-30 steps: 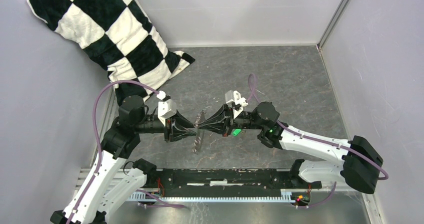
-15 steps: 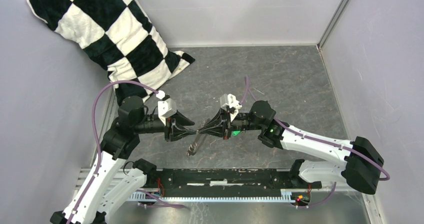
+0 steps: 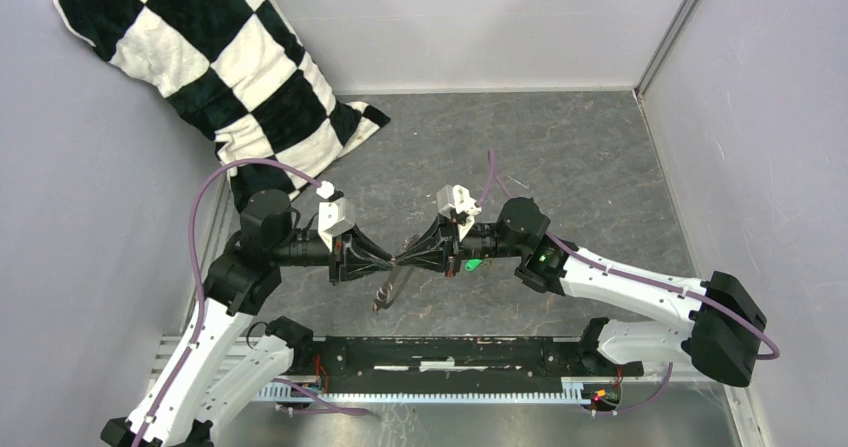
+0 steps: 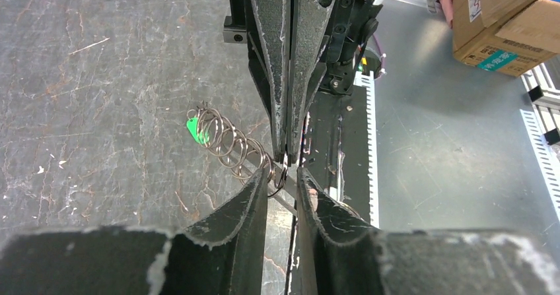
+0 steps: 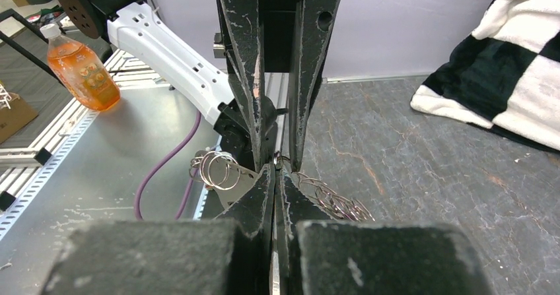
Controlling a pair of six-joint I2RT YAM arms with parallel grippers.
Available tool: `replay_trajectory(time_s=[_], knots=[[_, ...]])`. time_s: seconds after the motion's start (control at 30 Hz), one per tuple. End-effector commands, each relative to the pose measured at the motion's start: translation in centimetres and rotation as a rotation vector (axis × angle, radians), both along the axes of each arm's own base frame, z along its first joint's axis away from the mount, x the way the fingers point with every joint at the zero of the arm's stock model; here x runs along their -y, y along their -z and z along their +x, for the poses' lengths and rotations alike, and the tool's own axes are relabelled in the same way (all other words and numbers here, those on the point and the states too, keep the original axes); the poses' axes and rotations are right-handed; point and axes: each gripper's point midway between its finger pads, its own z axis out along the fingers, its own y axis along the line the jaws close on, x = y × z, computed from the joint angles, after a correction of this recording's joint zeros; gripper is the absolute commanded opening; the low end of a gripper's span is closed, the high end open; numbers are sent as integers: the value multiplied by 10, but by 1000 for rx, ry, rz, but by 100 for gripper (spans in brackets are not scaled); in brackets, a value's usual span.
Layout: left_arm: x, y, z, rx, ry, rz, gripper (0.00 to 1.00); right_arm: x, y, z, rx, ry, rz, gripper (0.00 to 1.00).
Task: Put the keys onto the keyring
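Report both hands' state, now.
Left hand: open, fingers either side of the keyring.
Right hand: shut on the keyring.

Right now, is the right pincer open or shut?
Shut. The right pincer shows no gap between its fingers in its own wrist view, and the keyring hangs from their tips.

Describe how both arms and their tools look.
The left arm and right arm have white shells, black joints and purple cables. The left tool and right tool have black, tapering, scuffed fingers. A green light glows on the right arm.
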Motion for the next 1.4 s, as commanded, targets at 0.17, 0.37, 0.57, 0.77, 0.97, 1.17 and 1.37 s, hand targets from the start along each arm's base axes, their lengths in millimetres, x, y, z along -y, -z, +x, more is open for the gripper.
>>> replay_trajectory(time_s=[0.17,0.37,0.57,0.77,0.97,1.17,1.37], knots=[[1,-14,-7,35,39,-27,16,-4,-28,2,45,2,61,1],[-1,-10,-13,20,53,-20,24,-3,-33,3,39,11,77,1],[-1,-11,-13,29,54,-21,24,-4,-33,1,23,-1,80,1],[-1,-13,-3,49,-5,-27,2,-6,-33,1,0,-4,85,1],[-5,-18,10,77,-98,-34,2,-2,-37,13,-36,71,77,39],[-9,-13,18,97,-163,-30,2,37,-41,60,-82,350,70,73],[-10,-1,18,107,-155,-5,2,94,44,105,-215,689,-179,74]])
